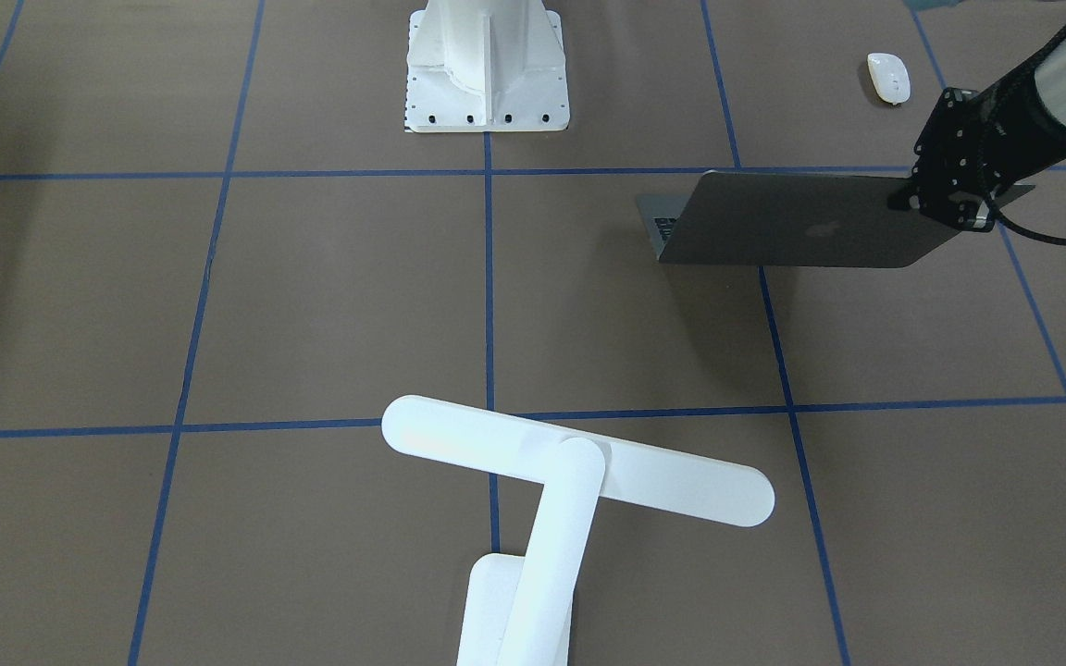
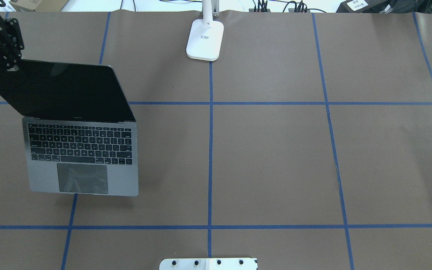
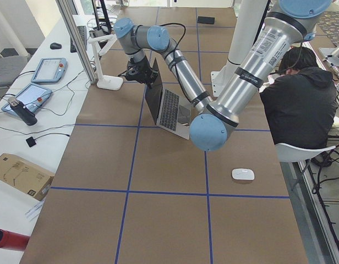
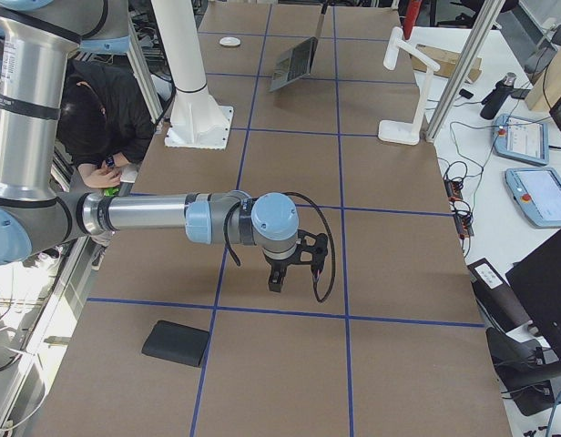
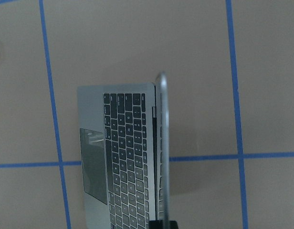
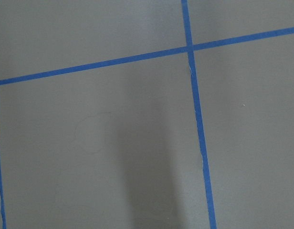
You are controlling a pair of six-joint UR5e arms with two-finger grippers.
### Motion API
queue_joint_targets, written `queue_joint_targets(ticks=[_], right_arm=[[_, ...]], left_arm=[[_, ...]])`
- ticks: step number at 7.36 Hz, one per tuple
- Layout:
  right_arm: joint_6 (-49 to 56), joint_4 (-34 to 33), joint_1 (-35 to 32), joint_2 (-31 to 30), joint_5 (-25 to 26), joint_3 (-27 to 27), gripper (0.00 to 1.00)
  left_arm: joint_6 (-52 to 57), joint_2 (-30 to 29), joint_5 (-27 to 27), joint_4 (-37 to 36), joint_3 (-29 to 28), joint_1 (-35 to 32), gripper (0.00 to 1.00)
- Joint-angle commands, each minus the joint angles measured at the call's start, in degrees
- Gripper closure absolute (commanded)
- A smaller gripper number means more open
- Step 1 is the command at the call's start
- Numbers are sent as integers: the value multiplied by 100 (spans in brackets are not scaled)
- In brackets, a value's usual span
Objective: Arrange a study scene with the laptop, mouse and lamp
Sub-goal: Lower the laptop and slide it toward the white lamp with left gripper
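Observation:
The grey laptop (image 2: 120,183) hangs open in the air over the table's left side, with its screen raised and its lid back (image 1: 801,222) facing the front camera. My left gripper (image 2: 10,64) is shut on the lid's top outer corner (image 1: 945,205). The left wrist view looks down the lid's edge onto the keyboard (image 5: 123,157). The white mouse (image 1: 888,78) lies near the robot's side of the table, behind the laptop. The white lamp (image 1: 579,461) stands at the far middle edge on its base (image 2: 205,39). My right gripper (image 4: 294,264) hangs well above bare table. It is open.
The white robot pedestal (image 1: 487,65) is bolted at the near middle edge. A black flat mat (image 4: 176,343) lies at the table's right end. A seated person (image 3: 301,104) is beside the table behind the robot. Blue tape lines grid the brown surface.

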State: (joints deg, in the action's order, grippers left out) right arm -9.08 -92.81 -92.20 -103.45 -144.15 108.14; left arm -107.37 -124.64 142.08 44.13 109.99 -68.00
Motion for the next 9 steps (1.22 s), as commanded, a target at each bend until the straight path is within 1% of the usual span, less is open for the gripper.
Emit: queue_joint_targets(ticks=[1, 2, 4, 6, 7, 9], right_arm=[[-15, -9, 1, 27, 1, -13, 1], [-58, 0, 1, 36, -8, -13, 1], [-68, -9, 1, 27, -8, -39, 1], [-76, 0, 1, 36, -8, -39, 1], [-111, 9, 1, 36, -8, -39, 1], [-129, 9, 1, 80, -8, -74, 1]], left_arm=[[-249, -576, 311, 69, -555, 120, 100], [-502, -709, 312, 365, -870, 251, 100], [-1248, -789, 303, 1506, -1512, 497, 100], [-1400, -1236, 268, 1643, -2145, 559, 100], [-1409, -1272, 259, 1773, -2296, 586, 100], [-1427, -1439, 242, 2195, -2830, 586, 100]])
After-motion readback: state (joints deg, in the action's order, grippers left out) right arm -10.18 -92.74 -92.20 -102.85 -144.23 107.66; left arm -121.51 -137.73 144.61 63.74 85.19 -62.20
